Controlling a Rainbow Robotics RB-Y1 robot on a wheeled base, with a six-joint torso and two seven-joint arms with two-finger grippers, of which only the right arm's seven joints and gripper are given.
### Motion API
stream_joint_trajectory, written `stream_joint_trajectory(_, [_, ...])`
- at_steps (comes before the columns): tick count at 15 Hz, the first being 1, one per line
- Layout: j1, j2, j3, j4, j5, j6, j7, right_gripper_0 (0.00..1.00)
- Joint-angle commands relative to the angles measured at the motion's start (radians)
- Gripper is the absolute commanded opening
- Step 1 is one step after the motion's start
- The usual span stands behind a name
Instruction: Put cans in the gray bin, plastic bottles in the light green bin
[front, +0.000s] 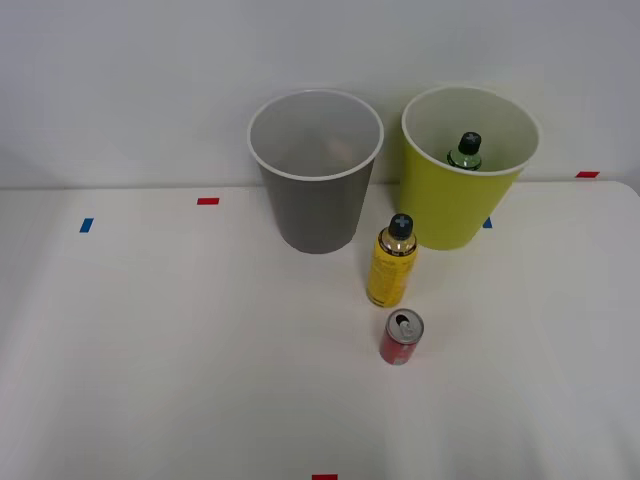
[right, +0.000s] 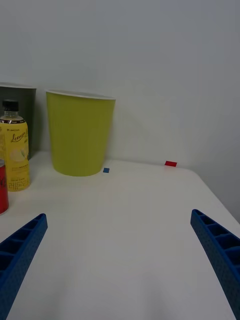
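Bottle stands inside light green bin; gray bin nearby; pincer gapes wide.

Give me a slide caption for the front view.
Red can and yellow bottle before gray bin and green bin holding a bottle.

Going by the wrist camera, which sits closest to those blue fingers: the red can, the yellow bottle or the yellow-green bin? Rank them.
1. Red can, nearest, at the picture's edge.
2. Yellow bottle, just behind the can.
3. Light green bin, farthest, back by the wall.
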Motion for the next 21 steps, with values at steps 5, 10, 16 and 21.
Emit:
stream_joint_trajectory(5, [0.0, 0.0, 0.0, 0.0, 0.0, 0.0, 0.0, 1.0])
stream_joint_trajectory(10, [0.0, 0.0, 0.0, 0.0, 0.0, 0.0, 0.0, 1.0])
stream_joint_trajectory(16, [0.0, 0.0, 0.0, 0.0, 0.0, 0.0, 0.0, 1.0])
stream_joint_trajectory(21, [0.0, 0.0, 0.0, 0.0, 0.0, 0.0, 0.0, 1.0])
